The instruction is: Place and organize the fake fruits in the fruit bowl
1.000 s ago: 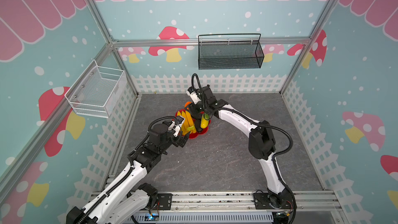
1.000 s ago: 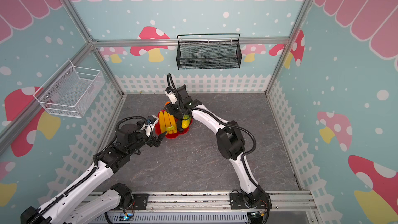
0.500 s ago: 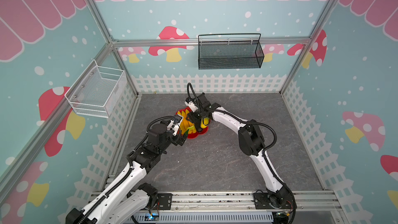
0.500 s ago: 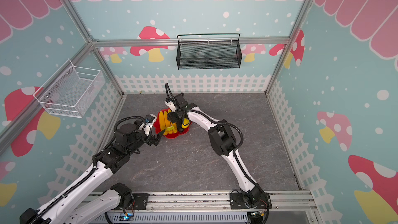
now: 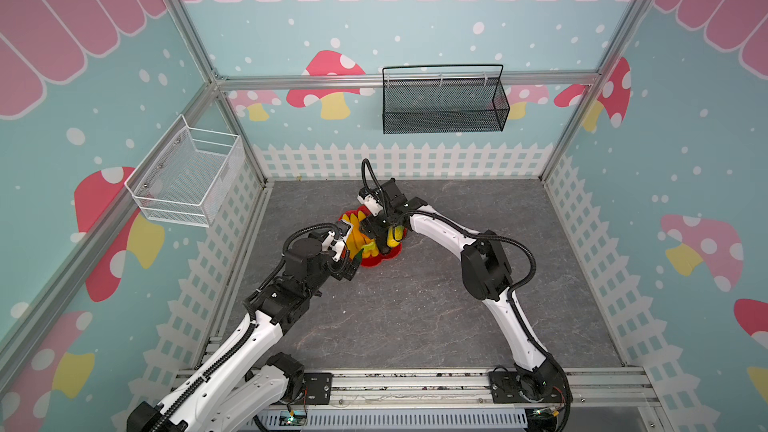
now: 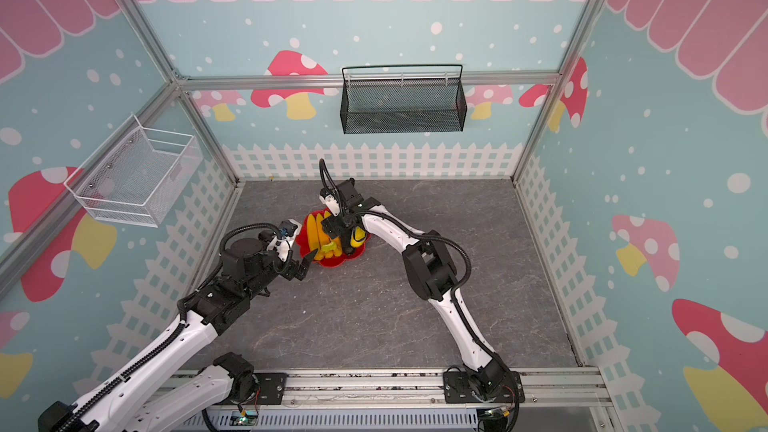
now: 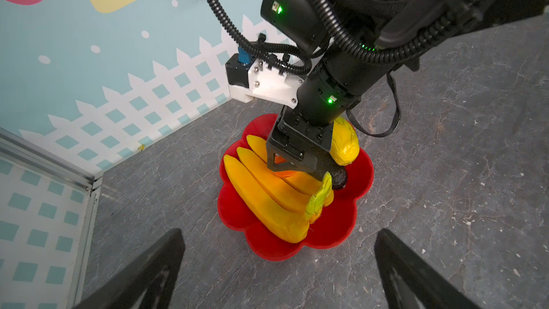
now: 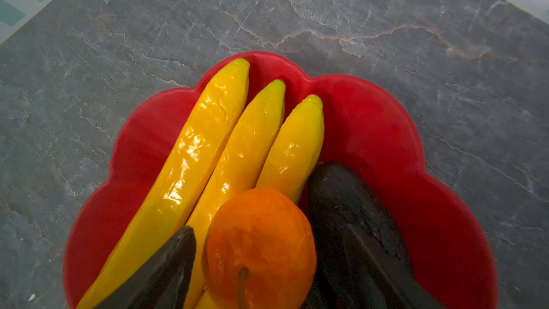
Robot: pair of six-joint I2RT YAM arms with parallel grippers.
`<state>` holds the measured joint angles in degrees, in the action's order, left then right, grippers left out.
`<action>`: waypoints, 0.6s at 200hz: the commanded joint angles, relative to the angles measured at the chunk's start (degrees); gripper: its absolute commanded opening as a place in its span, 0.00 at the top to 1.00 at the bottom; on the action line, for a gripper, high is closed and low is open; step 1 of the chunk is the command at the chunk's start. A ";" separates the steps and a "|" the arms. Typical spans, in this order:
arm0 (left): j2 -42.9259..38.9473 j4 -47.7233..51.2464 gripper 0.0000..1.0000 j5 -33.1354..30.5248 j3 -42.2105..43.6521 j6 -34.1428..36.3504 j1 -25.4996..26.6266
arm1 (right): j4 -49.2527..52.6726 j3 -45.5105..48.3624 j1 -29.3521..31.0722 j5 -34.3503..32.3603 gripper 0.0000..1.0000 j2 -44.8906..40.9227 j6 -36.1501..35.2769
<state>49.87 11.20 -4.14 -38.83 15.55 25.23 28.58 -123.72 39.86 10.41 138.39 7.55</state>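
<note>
The red scalloped fruit bowl (image 8: pixel 386 132) (image 7: pixel 326 233) (image 5: pixel 374 263) sits left of the floor's middle. In it lie the banana bunch (image 8: pixel 214 144) (image 7: pixel 261 191), a small orange (image 8: pixel 258 239), a dark oval (image 8: pixel 341 191) and a yellow-green oblong fruit (image 7: pixel 344 144) (image 5: pixel 395 234) at the rim. My right gripper (image 8: pixel 267 230) (image 7: pixel 297 173) (image 5: pixel 376 241) is down in the bowl, jaws open on either side of the orange, which rests on the bananas. My left gripper (image 7: pixel 277 266) (image 5: pixel 352 265) stands wide open and empty just short of the bowl's near-left rim.
A black mesh basket (image 5: pixel 444 103) hangs on the back wall and a white wire basket (image 5: pixel 187 178) on the left wall. The grey stone floor (image 5: pixel 415 305) is fenced by walls on three sides, with an aluminium rail (image 5: pixel 415 380) in front.
My right gripper came down into the bowl with the orange, and its jaws have now spread apart around it. The left arm has barely moved.
</note>
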 commanded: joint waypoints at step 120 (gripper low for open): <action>-1.39 -24.87 0.00 -38.48 18.15 -10.81 -1.37 | -32.98 82.05 -31.80 -23.27 0.02 -70.80 15.98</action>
<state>46.52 -2.50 -26.85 -23.55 -2.52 25.76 3.57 -54.87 16.14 -3.75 75.22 22.33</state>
